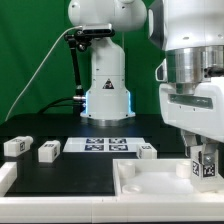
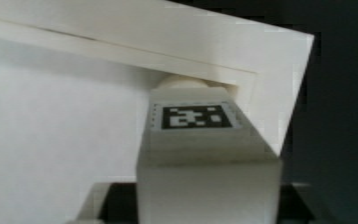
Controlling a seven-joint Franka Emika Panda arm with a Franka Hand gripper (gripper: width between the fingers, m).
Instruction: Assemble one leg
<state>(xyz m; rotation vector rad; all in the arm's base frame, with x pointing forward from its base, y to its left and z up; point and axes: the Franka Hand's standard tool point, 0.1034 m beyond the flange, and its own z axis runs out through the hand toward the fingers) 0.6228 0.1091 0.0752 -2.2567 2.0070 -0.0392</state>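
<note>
My gripper (image 1: 205,160) is at the exterior view's right, shut on a white leg (image 1: 206,166) with a black-and-white tag. It holds the leg upright over the near right corner of the large white tray-like piece (image 1: 150,182). In the wrist view the leg (image 2: 202,160) fills the middle between my dark fingers (image 2: 115,203), tag (image 2: 197,117) facing the camera. Its far end meets the edge of the tray-like piece (image 2: 87,100); the contact itself is hard to make out. Three more legs lie on the black table: two at the left (image 1: 15,146) (image 1: 47,152), one near the middle (image 1: 147,150).
The marker board (image 1: 105,145) lies flat on the table behind the tray-like piece. The arm's white base (image 1: 107,85) stands at the back centre, with a black stand and cable (image 1: 78,60) to its left. A white rim (image 1: 6,178) lines the table's left edge.
</note>
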